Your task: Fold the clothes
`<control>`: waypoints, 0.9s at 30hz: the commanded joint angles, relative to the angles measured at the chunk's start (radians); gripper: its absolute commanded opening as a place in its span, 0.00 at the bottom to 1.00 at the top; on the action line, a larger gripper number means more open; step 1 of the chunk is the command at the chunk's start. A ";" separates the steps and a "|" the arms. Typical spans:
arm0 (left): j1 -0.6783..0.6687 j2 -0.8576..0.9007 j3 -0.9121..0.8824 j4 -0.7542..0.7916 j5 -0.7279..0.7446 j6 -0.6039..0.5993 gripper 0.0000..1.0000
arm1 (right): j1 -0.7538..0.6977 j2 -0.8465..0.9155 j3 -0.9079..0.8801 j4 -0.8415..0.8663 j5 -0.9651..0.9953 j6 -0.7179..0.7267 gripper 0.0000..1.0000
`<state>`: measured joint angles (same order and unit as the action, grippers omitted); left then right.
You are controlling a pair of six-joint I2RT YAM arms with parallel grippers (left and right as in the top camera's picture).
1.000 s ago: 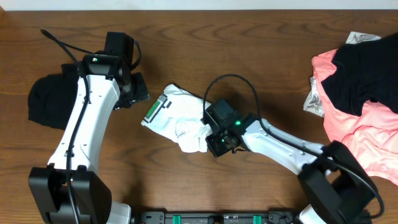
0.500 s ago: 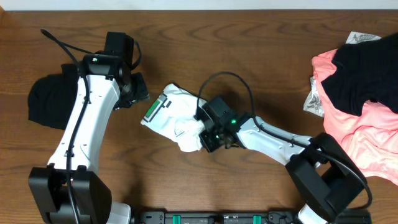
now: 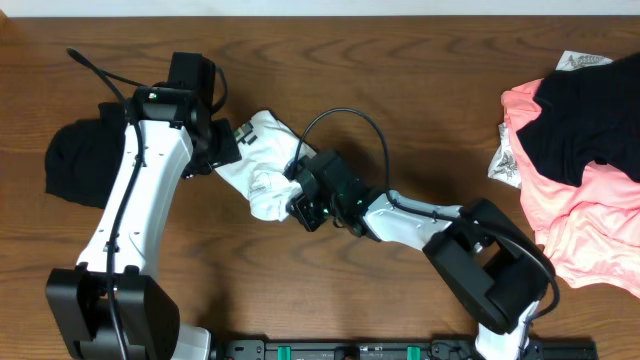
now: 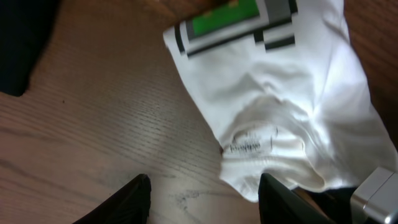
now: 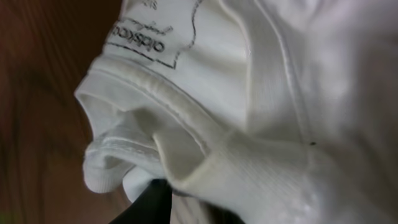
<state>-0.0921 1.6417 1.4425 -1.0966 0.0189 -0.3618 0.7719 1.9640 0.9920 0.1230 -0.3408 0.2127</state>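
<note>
White T-shirt (image 3: 258,150) lies crumpled on the wooden table (image 3: 400,80), left of centre, between the two arms. Its green-and-grey logo (image 4: 227,18) faces up at the end nearest the left gripper (image 3: 224,148). Left gripper's jaws stand apart over bare wood just beside the shirt's collar edge, with nothing between the fingers (image 4: 138,198). Right gripper (image 3: 297,198) is at the shirt's other end, narrowed on a bunched fold of collar ribbing (the wrist view is nearly all white cloth, printed neck label (image 5: 140,40) upside down). A black garment (image 3: 72,165) sits in a heap at far left, under the left arm. At far right is a coral-pink garment (image 3: 590,230), with a second black garment (image 3: 585,130) draped over it.
</note>
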 commanded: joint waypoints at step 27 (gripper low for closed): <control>0.235 -0.018 -0.068 0.114 0.404 0.036 0.72 | -0.100 -0.344 0.119 -0.444 0.079 -0.177 0.24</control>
<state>0.0990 1.6413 1.4185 -1.0039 0.3008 -0.3523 0.7029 1.6390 1.0592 -0.3210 -0.3042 0.0750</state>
